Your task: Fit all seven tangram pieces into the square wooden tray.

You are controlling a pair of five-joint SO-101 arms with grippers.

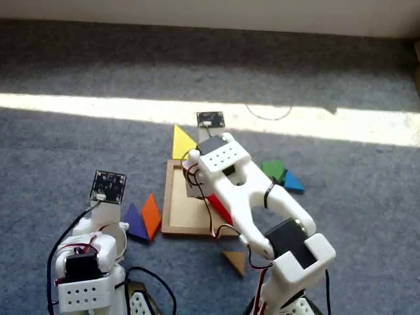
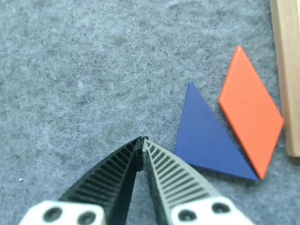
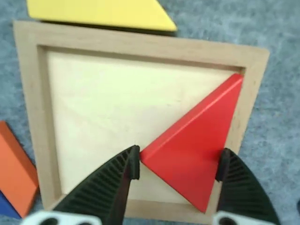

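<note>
- The red triangle [image 3: 192, 154] lies inside the tray [image 3: 140, 44], tucked into one corner, its long edge running along the tray's right wall. It sits between the fingers of the right gripper [image 3: 179, 163].
- That gripper stands partly open directly over the tray, one finger at each side of the red piece. I cannot tell whether the pads touch it, and it does not look clamped.
- Ahead of those fingertips, just past the tray's far rim, the yellow triangle [image 3: 93, 11] lies on the carpet [image 2: 70, 70], close against the rim.
- The left gripper [image 2: 142, 143] is closed tip to tip with nothing in it, low over the carpet beside the tray.
- Just ahead of its tips and off to one side lies the dark blue triangle [image 2: 204, 136]. Beyond that is the orange parallelogram [image 2: 248, 122], near the tray's outer wall.
- On the other side of the right arm from the left gripper, the green piece [image 1: 272, 168] and the light blue piece [image 1: 293, 182] lie together.
- The tan triangle [image 1: 235, 261] lies back toward the right arm's base.
- As I judge it, one piece of seven is in and six are left, so the task is at an early stage.
</note>
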